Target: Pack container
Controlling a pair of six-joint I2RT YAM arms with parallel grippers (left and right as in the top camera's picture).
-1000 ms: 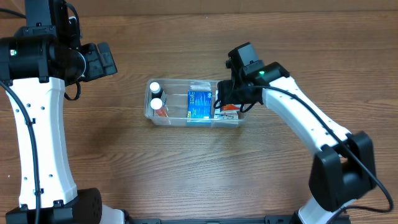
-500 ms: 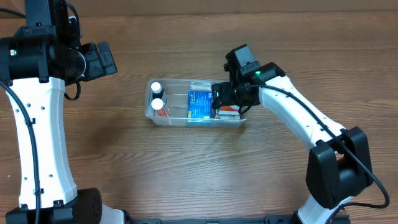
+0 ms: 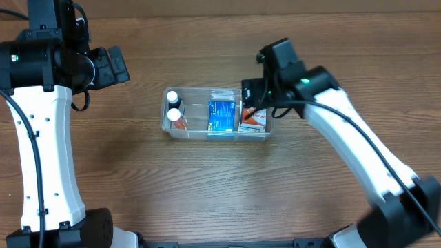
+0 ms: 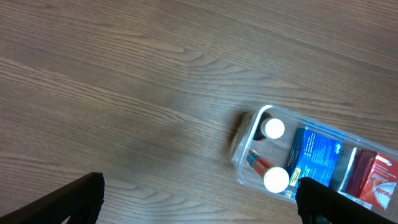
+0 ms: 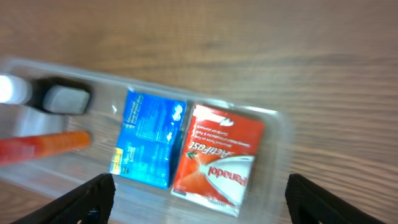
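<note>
Wood-grain desk (image 3: 207, 193), clear container (image 3: 195, 114) at its middle held a blue box (image 3: 220, 116), a red box (image 3: 253, 118) and white-capped bottles (image 3: 173, 115), right fingers (image 5: 87, 196) spread, empty, above the red box, left fingers (image 4: 81, 199) spread, empty, well apart from the container.

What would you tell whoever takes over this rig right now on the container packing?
Left claw: open, empty, over the wooden table, away from the clear plastic rectangular tub.
Right claw: open, empty, above the tub's right end.
Done: packed in the tub are two white-capped bottles at the left end, a blue cardboard box in the middle, a red-and-white cardboard box at the right.
Left: no loose items in view; check off camera.
</note>
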